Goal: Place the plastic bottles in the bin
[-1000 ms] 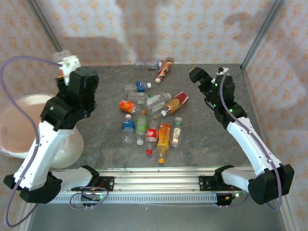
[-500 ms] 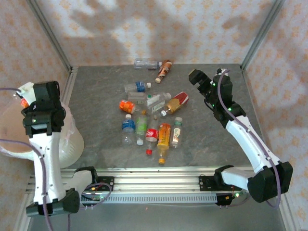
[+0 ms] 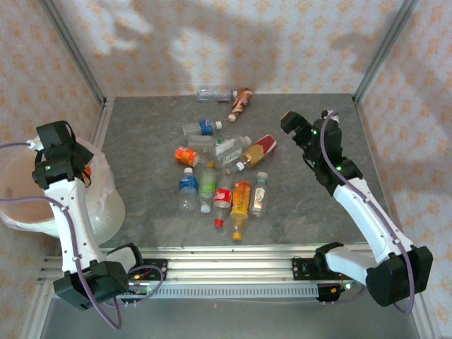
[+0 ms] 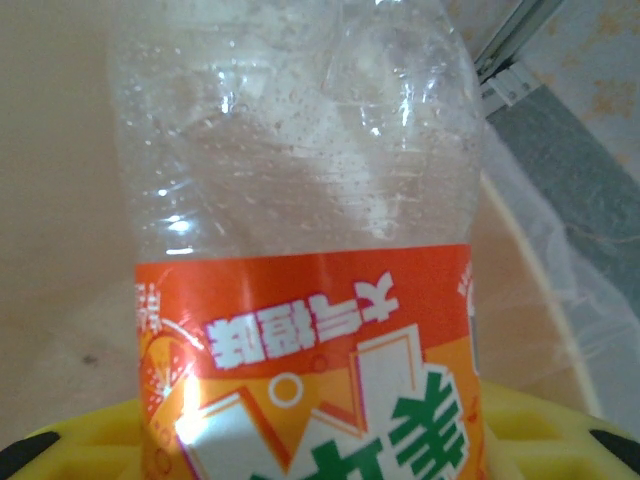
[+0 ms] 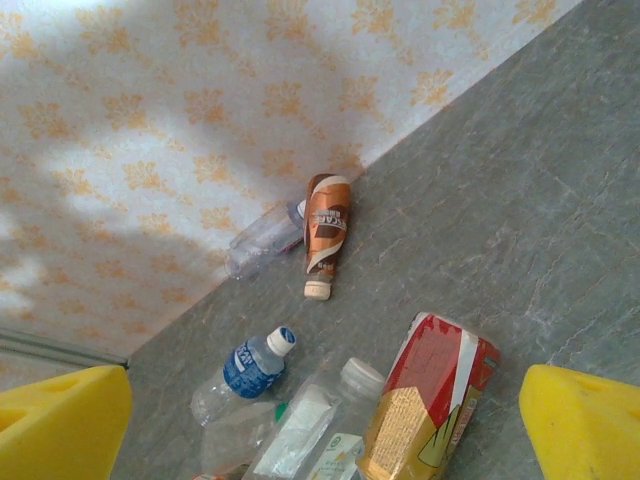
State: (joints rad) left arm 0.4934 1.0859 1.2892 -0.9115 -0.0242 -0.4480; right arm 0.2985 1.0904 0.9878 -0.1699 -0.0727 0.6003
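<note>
Raised at 9 o'clock over the bin [image 3: 106, 212], left claw [image 3: 51, 145] pinching an orange-labelled bottle [image 4: 300, 300]; right claw [image 3: 288, 121] spread, arm stretched toward 11 o'clock.

bin [image 3: 106, 212]: left of table [image 3: 155, 219], beside its edge;
held bottle [image 4: 300, 250]: above bin;
bottle cluster [image 3: 207, 185]: mid-table;
far pair [image 3: 242, 100]: behind cluster, by back wall [image 3: 282, 42];
right gripper [image 3: 289, 121]: right of cluster
</note>
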